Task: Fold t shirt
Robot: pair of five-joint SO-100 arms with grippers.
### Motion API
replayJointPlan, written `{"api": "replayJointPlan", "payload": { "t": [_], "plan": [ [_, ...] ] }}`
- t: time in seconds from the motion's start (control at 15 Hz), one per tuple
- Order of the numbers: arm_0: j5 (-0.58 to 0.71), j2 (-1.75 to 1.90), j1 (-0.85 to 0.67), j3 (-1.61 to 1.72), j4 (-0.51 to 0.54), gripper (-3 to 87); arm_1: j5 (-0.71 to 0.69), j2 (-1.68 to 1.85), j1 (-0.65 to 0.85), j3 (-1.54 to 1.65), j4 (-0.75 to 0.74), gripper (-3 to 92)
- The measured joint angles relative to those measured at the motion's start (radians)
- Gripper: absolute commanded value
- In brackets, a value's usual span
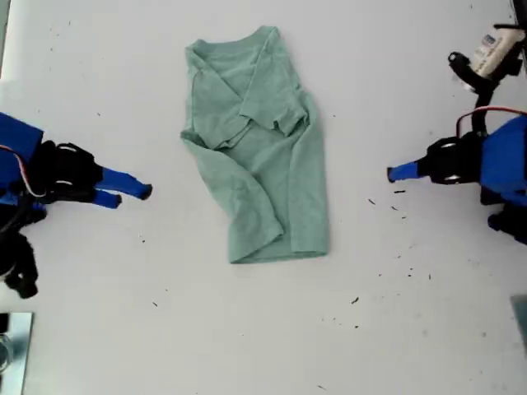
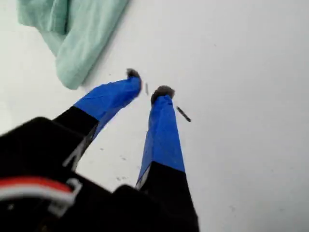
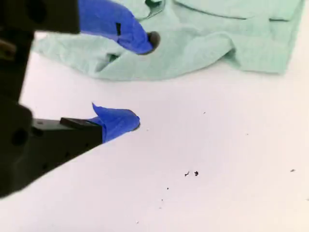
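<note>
t shirt (image 1: 263, 156) lies mid-counter (image 1: 412, 329), between the two arms, touching neither

Progress, my read: part folded. Both sides look turned in, so it's a narrow lengthwise strip, with the collar at the far end and the hem at the near end in the exterior view. One sleeve lies doubled across the chest. The edge on the exterior view's left is rumpled and runs crooked, and the strip skews. Still to do: the cross fold, hem up to collar, and probably squaring that ragged edge first

My first gripper (image 2: 148, 84) is on the exterior view's right (image 1: 394, 173), well clear of the cloth. Its jaws are only slightly apart, a thin gap at the tips, nothing between them. It hangs over bare counter with dark specks just beside it

My second gripper (image 3: 144, 82) is on the exterior view's left (image 1: 133, 196), near the shirt's rumpled edge but not on it. Its jaws are spread wide and empty. In its wrist view one fingertip (image 3: 150, 41) overlaps the cloth; I can't tell from that if it touches, but the exterior view shows a gap
</note>
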Motion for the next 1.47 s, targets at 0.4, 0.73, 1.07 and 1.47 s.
{"api": "replayJointPlan", "payload": {
  "t": [0.4,0.73,1.07,1.47],
  "plan": [
    [0.193,-1.183,0.049,-1.247,0.244,26.9,0.117,-1.204,-0.258,-1.229,0.36,34.3],
    [0.242,-1.433,0.049,-1.276,0.112,23.2,0.114,-1.499,-0.258,-1.232,0.155,31.0],
    [0.272,-1.723,0.035,-1.394,-0.066,-0.2,0.14,-1.624,-0.278,-0.922,-0.307,-1.6],
    [0.319,-1.425,0.101,-1.399,-0.087,-0.3,0.064,-1.44,-0.364,-1.227,0.052,-1.5]
  ]
}}
